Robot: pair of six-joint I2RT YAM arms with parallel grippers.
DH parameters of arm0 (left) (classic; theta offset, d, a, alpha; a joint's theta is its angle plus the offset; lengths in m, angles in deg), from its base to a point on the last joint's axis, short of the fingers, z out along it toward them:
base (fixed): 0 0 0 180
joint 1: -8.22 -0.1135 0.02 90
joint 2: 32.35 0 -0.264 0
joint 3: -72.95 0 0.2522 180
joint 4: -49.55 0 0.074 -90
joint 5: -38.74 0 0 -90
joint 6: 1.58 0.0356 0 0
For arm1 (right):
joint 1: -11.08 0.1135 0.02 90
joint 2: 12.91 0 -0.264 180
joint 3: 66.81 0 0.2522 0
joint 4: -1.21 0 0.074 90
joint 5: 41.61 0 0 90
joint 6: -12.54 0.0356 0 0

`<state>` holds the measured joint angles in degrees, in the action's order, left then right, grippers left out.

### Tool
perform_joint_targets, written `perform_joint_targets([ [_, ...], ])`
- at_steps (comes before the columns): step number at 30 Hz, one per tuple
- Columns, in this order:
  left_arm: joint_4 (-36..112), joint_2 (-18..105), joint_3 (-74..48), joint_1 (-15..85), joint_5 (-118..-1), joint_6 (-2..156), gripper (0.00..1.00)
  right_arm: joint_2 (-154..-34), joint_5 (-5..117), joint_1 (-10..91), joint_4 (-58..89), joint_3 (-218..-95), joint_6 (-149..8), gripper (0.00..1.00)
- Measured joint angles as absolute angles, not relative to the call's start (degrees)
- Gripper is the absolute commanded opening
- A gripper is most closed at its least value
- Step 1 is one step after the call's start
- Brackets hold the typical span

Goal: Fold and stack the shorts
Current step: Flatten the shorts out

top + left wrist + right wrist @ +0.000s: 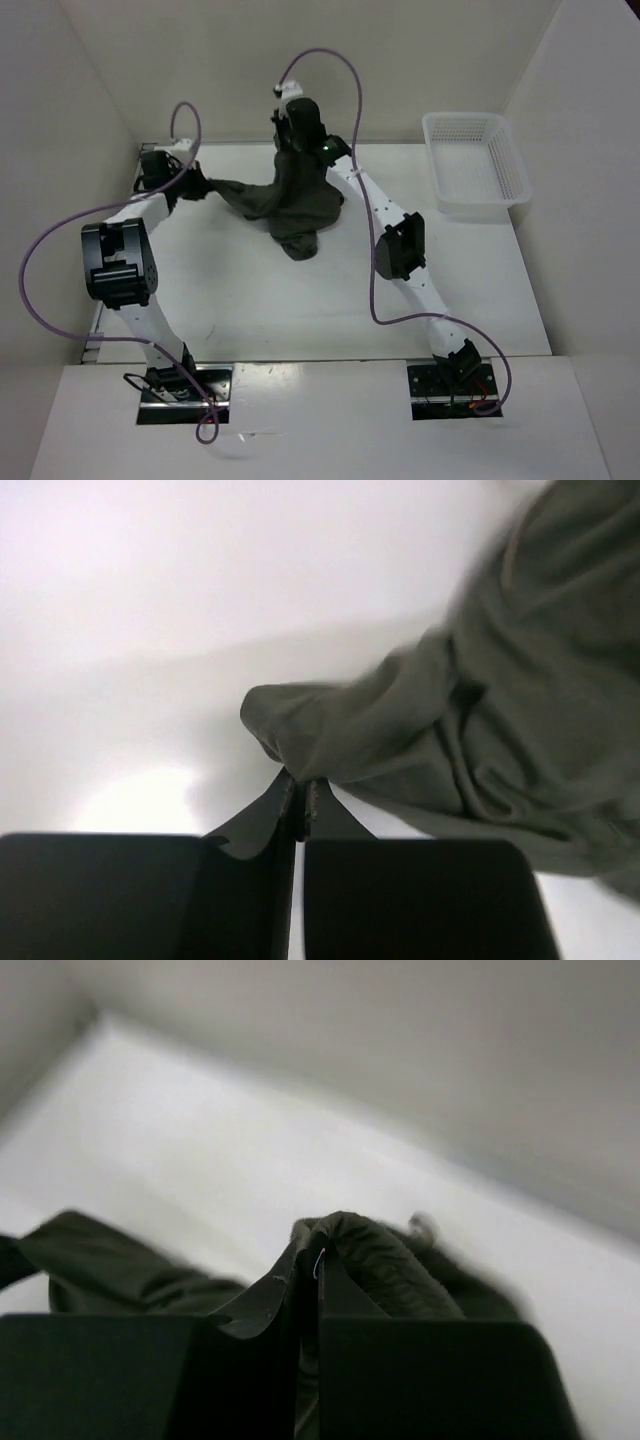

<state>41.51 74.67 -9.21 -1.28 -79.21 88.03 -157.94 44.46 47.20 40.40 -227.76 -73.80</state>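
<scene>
eng1: Left gripper fingers are seen pressed together right at the lens, with a fold of the shorts pinched at the tips. Right gripper is likewise closed on a bunched ridge of cloth
eng2: Position of the shorts?
eng1: Far half of the table, strung between both grippers. One corner is drawn out to the left, another is held up at the back. The rest sags in a heap onto the surface. Basket is well apart at far right, not involved
eng2: Handling?
eng1: Soft, light, wrinkled cloth, judged limp. No shape will be kept unless tension is applied. Slip is likely if only one thin layer is nipped. Waistband or hem corners are judged the best hold, so the cloth can be spread flat before a fold is made
</scene>
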Motion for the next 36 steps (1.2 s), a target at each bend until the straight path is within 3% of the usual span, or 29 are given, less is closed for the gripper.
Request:
perform_joint_targets([
  [2, 40.7, 74.1, -16.7, -5.1, -79.3, 88.0, 0.0, -161.4, 39.4, 47.2, 39.7, -244.3, -74.7, 0.0],
  [5, 38.4, 71.4, -26.7, -11.4, -79.4, 88.0, 0.0, -160.6, 31.2, 47.5, 38.7, -255.9, -76.5, 0.0],
  [12, 28.6, 53.8, -36.0, -17.8, -82.3, 88.0, 0.0, -150.2, 21.8, 51.3, 43.6, -257.7, -80.9, 0.0],
  [14, 25.1, 48.2, -34.4, -17.4, -83.7, 88.2, 0.0, -144.6, 22.7, 51.7, 46.9, -250.7, -82.0, 0.0],
  [17, 18.7, 42.2, -30.3, -17.0, -85.9, 88.2, 0.0, -132.2, 27.6, 51.0, 51.2, -230.5, -83.4, 0.0],
  [22, 8.7, 35.6, -14.6, -15.7, -85.5, 88.2, 0.0, -114.9, 35.9, 50.6, 54.2, -193.0, -82.8, 0.0],
  [28, -2.7, 25.8, 6.8, -6.6, -79.3, 88.2, 0.0, -101.5, 46.9, 50.6, 56.6, -152.3, -80.4, 0.0],
  [31, -8.7, 18.1, 10.5, -2.4, -77.4, 88.2, 0.0, -98.0, 50.1, 50.6, 57.1, -142.7, -80.2, 0.0],
  [36, -13.7, 11.0, 10.6, 1.7, -75.5, 88.2, 0.0, -94.6, 52.5, 50.6, 56.2, -141.0, -80.4, 0.0],
])
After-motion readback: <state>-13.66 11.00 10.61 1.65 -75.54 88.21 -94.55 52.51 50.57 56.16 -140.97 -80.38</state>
